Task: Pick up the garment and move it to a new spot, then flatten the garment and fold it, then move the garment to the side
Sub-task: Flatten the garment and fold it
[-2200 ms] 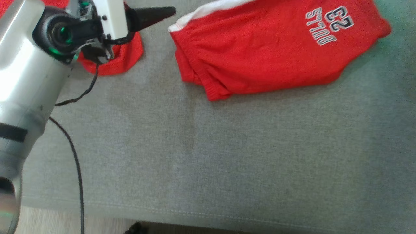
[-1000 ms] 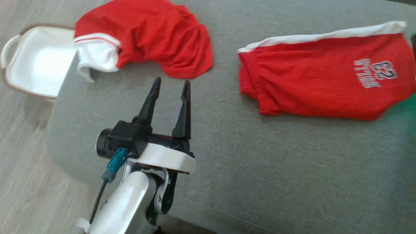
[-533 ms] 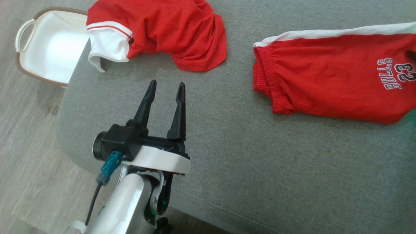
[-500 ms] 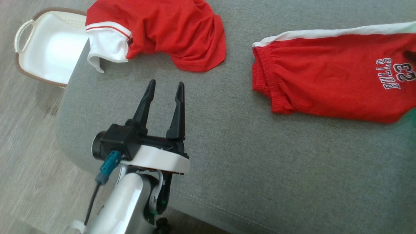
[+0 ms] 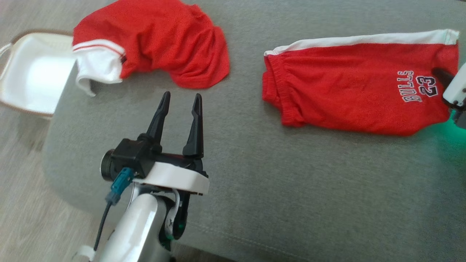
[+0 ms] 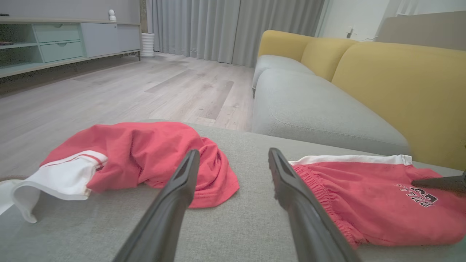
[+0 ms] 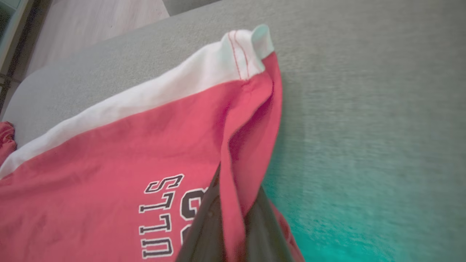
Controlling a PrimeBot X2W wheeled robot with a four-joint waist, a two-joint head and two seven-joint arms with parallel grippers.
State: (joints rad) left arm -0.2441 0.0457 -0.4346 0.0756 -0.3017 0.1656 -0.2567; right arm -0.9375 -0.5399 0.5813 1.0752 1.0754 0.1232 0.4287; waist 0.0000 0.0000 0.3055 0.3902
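The garment, red shorts (image 5: 349, 94) with a white side stripe and a "BULLS 23" print, lies folded flat on the grey cushion (image 5: 291, 189). My right gripper (image 5: 441, 74) enters from the right edge and is shut on a fold of the shorts' leg hem beside the print. In the right wrist view the shorts (image 7: 109, 174) have a raised ridge of red cloth pinched by the right gripper (image 7: 233, 185). My left gripper (image 5: 180, 99) hovers open and empty over the cushion, left of the shorts (image 6: 364, 203). In its wrist view the left gripper (image 6: 233, 156) points between both garments.
A second red garment with a white sleeve (image 5: 153, 43) lies crumpled at the cushion's far left corner. A white basket (image 5: 32, 72) stands on the wooden floor beside it. A grey and yellow sofa (image 6: 364, 91) is beyond the cushion.
The head camera has shifted. My right gripper has come in at the right edge and shut on the shorts' hem. The left gripper stays open but has moved.
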